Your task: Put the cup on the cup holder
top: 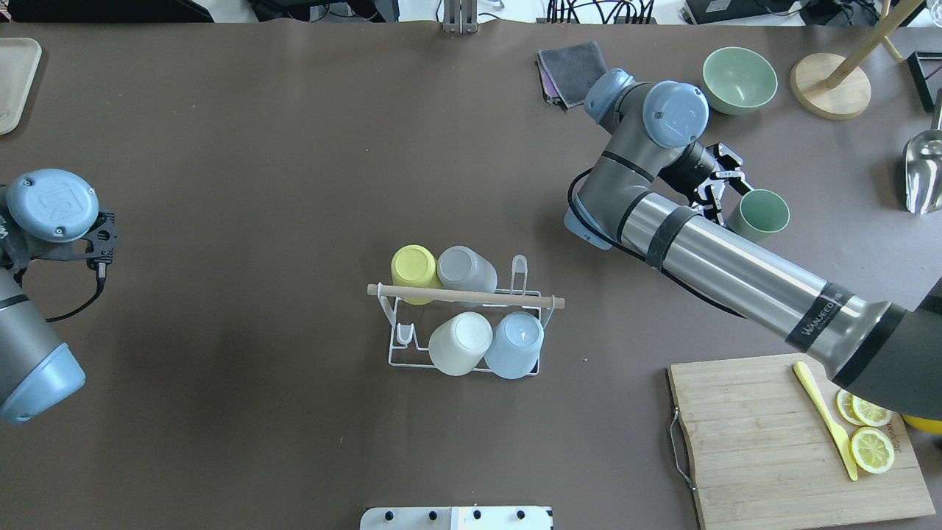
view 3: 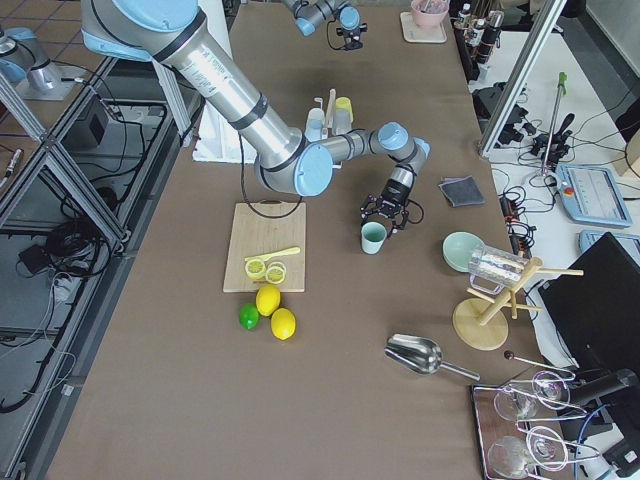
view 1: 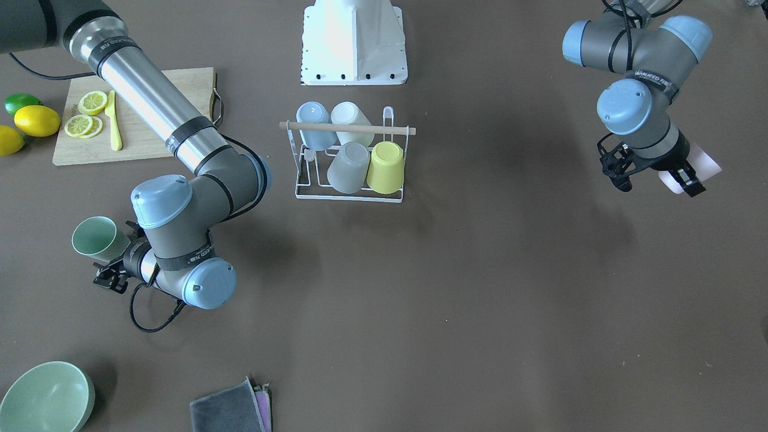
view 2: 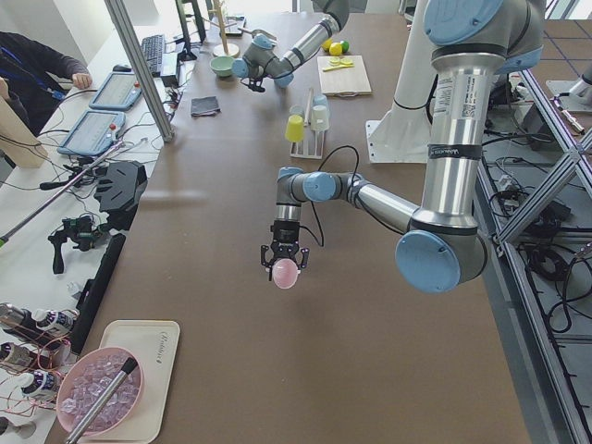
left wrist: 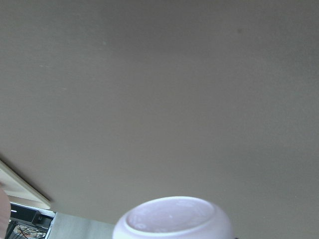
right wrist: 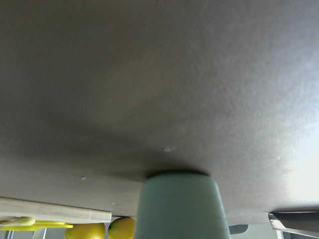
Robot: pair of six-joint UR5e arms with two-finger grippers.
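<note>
The white wire cup holder (top: pixel 464 297) with a wooden dowel stands mid-table, also in the front view (view 1: pixel 348 128). It carries upside-down yellow (top: pixel 414 266), grey (top: pixel 465 269), white (top: pixel 460 343) and blue (top: pixel 515 344) cups. My left gripper (view 1: pixel 660 177) is shut on a pink cup (view 1: pixel 699 168) and holds it above the table at my left; the cup's base shows in the left wrist view (left wrist: pixel 174 221). My right gripper (top: pixel 725 188) is level with an upright green cup (top: pixel 762 213) on the table, fingers either side of it. I cannot tell if they press it.
A cutting board (top: pixel 765 449) with lemon slices and a yellow knife lies at my near right. A green bowl (top: pixel 738 79), a folded cloth (top: pixel 570 68), a wooden stand (top: pixel 831 92) and a metal scoop (top: pixel 923 173) lie at the far right. Lemons and a lime (view 1: pixel 13 103) lie beside the board.
</note>
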